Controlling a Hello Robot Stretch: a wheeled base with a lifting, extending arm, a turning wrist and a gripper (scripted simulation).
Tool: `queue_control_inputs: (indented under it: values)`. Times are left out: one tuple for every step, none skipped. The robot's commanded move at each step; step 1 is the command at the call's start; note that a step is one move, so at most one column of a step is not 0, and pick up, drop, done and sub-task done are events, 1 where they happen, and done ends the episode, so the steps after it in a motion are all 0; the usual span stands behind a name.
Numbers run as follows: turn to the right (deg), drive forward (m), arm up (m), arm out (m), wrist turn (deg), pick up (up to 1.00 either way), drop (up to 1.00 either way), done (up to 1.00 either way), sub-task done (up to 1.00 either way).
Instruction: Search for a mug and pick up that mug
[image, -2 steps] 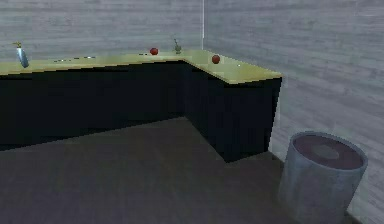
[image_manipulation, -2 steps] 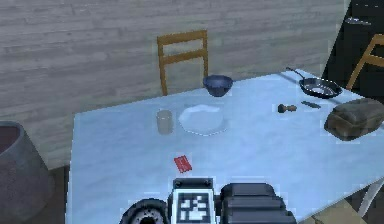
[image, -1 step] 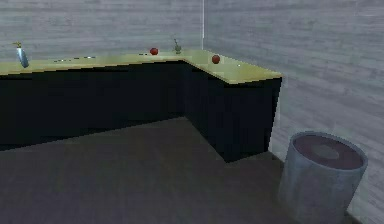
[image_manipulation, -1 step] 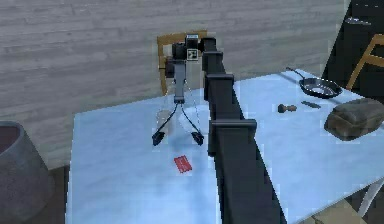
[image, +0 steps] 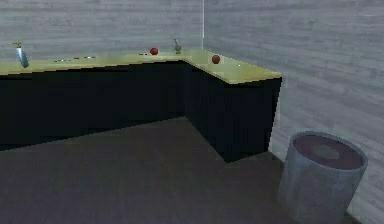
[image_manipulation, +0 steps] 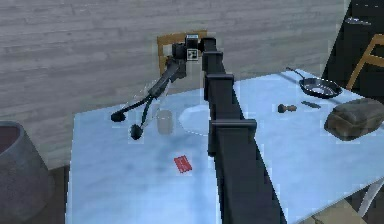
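A small pale cup-like thing (image_manipulation: 165, 122), perhaps the mug, stands on the light blue table (image_manipulation: 120, 170) in the arm side view. My arm (image_manipulation: 232, 130) rises over the table. The gripper (image_manipulation: 128, 124) reaches down to the left from its dark body (image_manipulation: 180, 68), with thin fingers (image_manipulation: 150, 98) ending near the table's left edge. The cup stands just right of the fingertips. I cannot tell whether the gripper touches it or holds anything.
The table also carries a pale plate (image_manipulation: 193, 122), a small red thing (image_manipulation: 182, 164), a dark pan (image_manipulation: 320, 88) and a dark lump (image_manipulation: 352, 118). A wooden chair (image_manipulation: 180, 45) stands behind. Ahead is a dark L-shaped counter (image: 120, 100) with red round things (image: 215, 60) and a grey bin (image: 322, 175).
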Motion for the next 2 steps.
queue_control_inputs:
  values:
    - [0.0,0.0,0.0,0.0,45.0,0.0,0.0,0.0,0.0]
    - [0.0,0.0,0.0,0.0,45.0,0.0,0.0,0.0,0.0]
